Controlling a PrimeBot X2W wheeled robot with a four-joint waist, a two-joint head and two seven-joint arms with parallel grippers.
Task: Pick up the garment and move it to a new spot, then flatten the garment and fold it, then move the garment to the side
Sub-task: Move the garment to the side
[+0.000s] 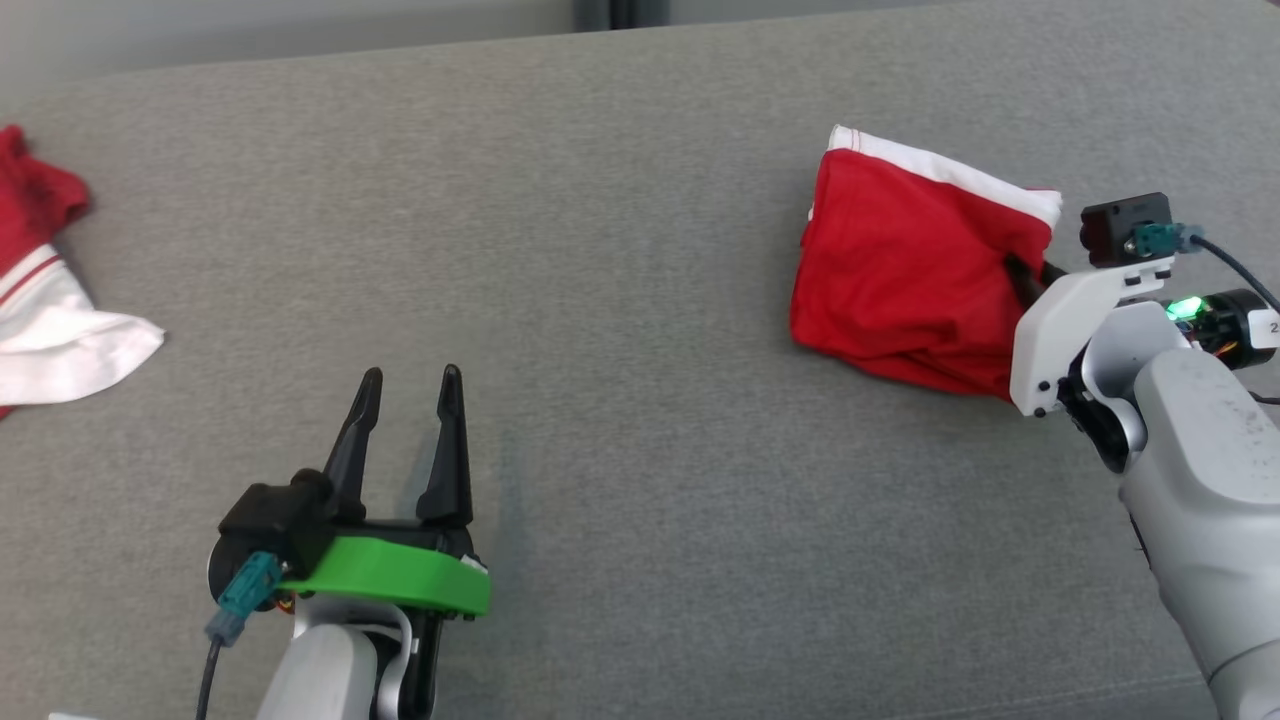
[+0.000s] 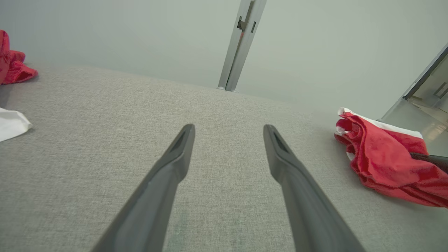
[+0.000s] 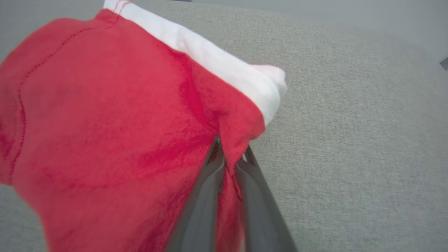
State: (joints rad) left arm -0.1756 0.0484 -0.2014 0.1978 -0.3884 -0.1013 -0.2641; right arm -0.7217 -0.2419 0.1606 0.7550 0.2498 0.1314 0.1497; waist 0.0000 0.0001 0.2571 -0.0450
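A folded red garment (image 1: 905, 265) with a white band along its far edge lies at the right of the grey surface (image 1: 620, 260). My right gripper (image 1: 1020, 272) is shut on the garment's right edge; in the right wrist view a fold of red cloth (image 3: 105, 133) is pinched between its fingertips (image 3: 231, 157). The garment (image 2: 381, 159) also appears at the right of the left wrist view. My left gripper (image 1: 410, 385) hovers over bare surface at the lower left, open with nothing between its fingers (image 2: 175, 161).
A second red and white garment (image 1: 45, 300) lies crumpled at the far left edge, seen too in the left wrist view as red cloth (image 2: 14, 70). A metal post (image 2: 239, 45) stands beyond the surface's far edge.
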